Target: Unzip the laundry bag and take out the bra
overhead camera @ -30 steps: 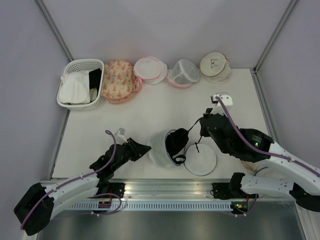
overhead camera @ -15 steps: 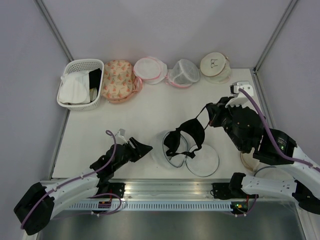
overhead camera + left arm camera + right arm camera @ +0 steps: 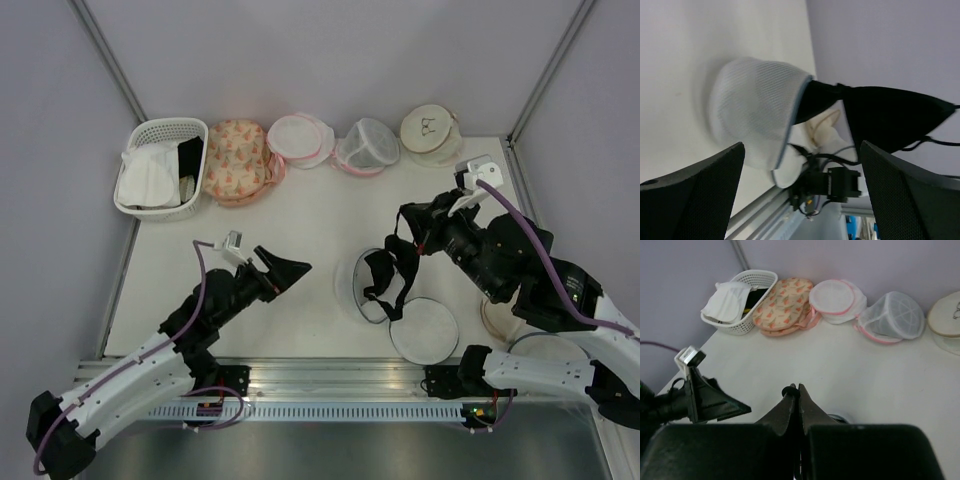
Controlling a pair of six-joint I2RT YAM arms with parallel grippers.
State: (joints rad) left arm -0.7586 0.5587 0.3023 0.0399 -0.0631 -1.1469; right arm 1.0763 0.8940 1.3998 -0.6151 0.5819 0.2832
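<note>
The laundry bag lies open on the table near the front, its round lid flopped to the right. It also shows in the left wrist view. The black bra hangs from my right gripper over the bag's mouth; in the left wrist view it reaches out of the opening. My right gripper is shut on a thin black strap. My left gripper is open and empty, left of the bag and apart from it; it also shows in the left wrist view.
Along the back edge stand a white basket with white cloth, a floral pink bag, two pink-trimmed mesh bags and a beige round bag. A beige round thing lies under my right arm.
My right gripper has risen and moved right, drawing the bra up out of the bag. The bag has shifted right. My left gripper has moved away from the bag, farther back.
</note>
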